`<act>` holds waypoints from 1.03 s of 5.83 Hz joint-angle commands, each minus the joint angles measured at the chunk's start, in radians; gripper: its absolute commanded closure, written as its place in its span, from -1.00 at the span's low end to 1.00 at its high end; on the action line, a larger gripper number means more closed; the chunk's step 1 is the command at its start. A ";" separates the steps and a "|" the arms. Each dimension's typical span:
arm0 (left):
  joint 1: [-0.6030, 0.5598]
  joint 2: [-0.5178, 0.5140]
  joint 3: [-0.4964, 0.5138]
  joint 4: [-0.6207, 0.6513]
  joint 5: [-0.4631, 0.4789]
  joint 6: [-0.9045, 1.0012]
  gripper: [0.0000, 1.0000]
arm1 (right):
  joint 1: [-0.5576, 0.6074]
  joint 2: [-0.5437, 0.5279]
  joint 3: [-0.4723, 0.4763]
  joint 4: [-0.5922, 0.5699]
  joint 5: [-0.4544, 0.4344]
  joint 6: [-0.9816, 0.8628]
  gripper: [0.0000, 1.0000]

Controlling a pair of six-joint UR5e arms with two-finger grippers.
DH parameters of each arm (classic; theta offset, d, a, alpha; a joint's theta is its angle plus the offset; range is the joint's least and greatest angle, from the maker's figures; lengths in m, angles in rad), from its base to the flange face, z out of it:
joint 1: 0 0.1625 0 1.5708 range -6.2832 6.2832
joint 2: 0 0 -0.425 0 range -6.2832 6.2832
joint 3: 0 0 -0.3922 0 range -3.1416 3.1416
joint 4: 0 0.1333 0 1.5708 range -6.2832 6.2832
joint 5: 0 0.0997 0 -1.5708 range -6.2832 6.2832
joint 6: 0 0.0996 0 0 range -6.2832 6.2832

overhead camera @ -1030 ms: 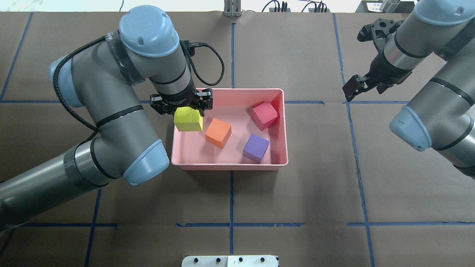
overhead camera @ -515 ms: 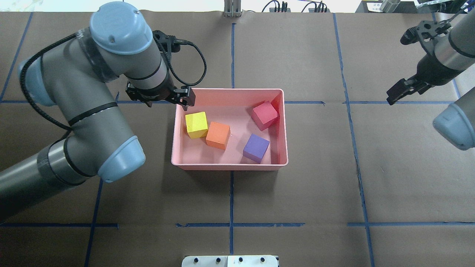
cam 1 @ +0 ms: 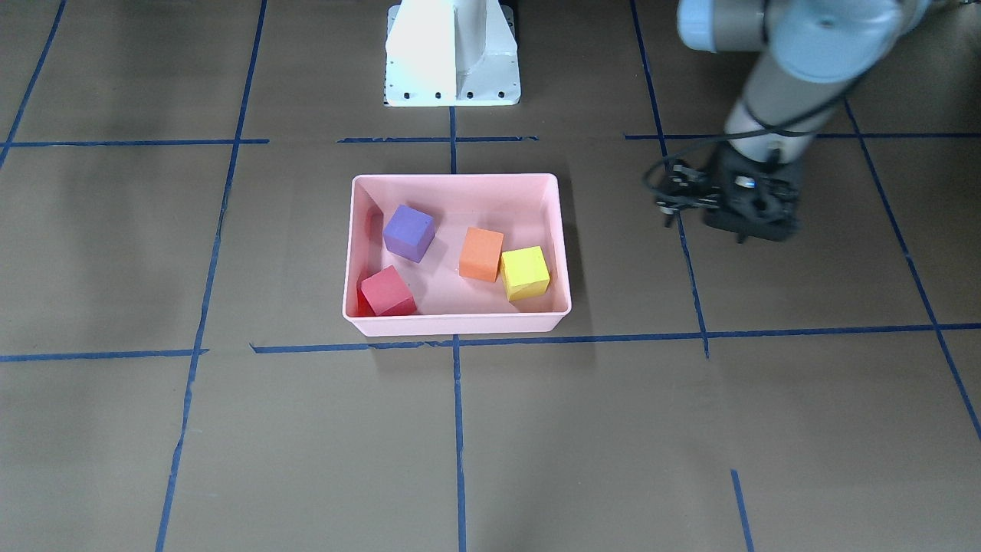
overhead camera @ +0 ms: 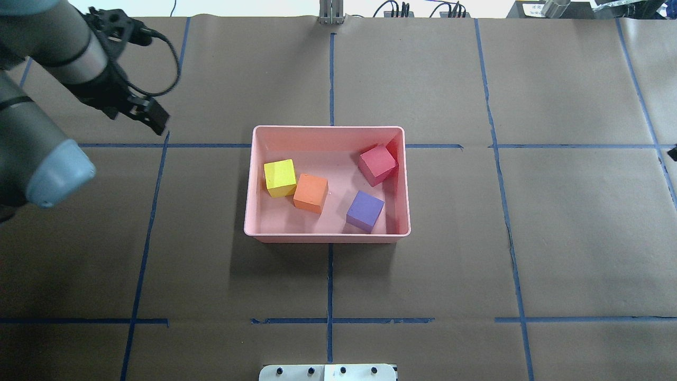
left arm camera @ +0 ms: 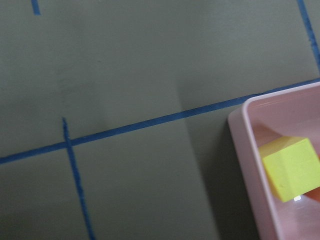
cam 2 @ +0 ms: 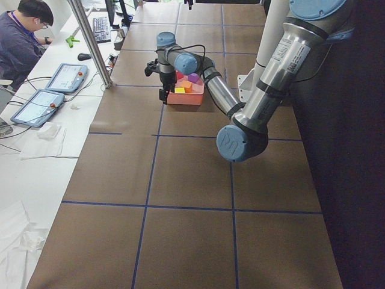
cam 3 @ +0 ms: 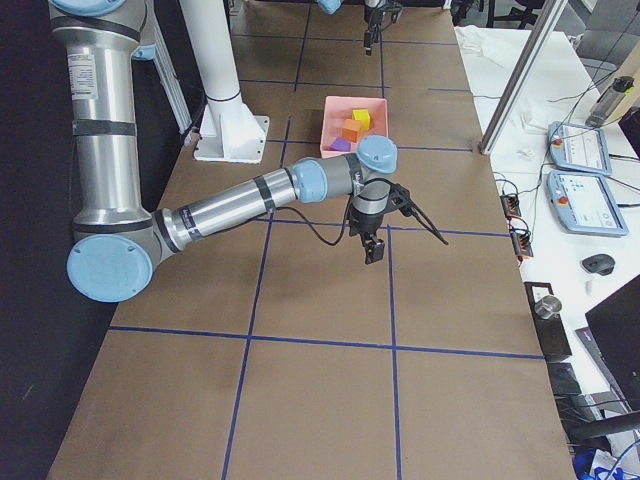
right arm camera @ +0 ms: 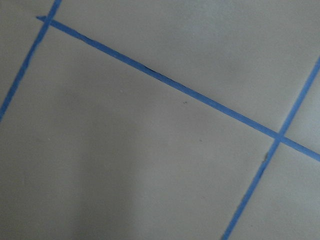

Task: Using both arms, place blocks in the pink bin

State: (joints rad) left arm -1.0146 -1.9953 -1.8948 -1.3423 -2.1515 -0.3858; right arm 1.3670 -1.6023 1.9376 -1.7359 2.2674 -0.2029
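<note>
Left gripper (overhead camera: 155,119) has backed off pink bin (overhead camera: 328,128); blocks (overhead camera: 311,193) inside.

Light-pink bin (overhead camera: 328,132) with a yellow block (overhead camera: 280,178), orange block (overhead camera: 311,193), red-pink block (overhead camera: 377,164) and purple block (overhead camera: 365,211). Table (overhead camera: 582,238) is brown with a blue tape grid (overhead camera: 330,79). Left arm (overhead camera: 21,127) is grey with light-blue caps (overhead camera: 61,172).

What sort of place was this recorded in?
Probably a robotics lab: a robot arm reaches over a paper-covered table gridded with blue tape, and a person sits beside tablets at its end.
</note>
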 commanded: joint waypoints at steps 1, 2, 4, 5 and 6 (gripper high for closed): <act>-0.239 0.172 0.031 -0.006 -0.101 0.376 -1.00 | 0.157 -0.124 -0.017 -0.001 0.006 -0.233 -1.00; -0.334 0.232 0.075 -0.006 -0.100 0.510 -1.00 | 0.202 -0.152 -0.061 0.001 0.009 -0.284 -1.00; -0.505 0.379 0.144 -0.029 -0.108 0.544 -1.00 | 0.225 -0.203 -0.060 0.004 0.043 -0.201 -1.00; -0.519 0.486 0.152 -0.105 -0.146 0.594 -1.00 | 0.224 -0.197 -0.062 0.010 0.043 -0.131 -1.00; -0.519 0.513 0.155 -0.129 -0.159 0.585 -1.00 | 0.224 -0.193 -0.062 0.010 0.043 -0.128 -1.00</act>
State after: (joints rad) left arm -1.5247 -1.5311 -1.7454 -1.4358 -2.2922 0.1926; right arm 1.5901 -1.7981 1.8764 -1.7272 2.3091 -0.3535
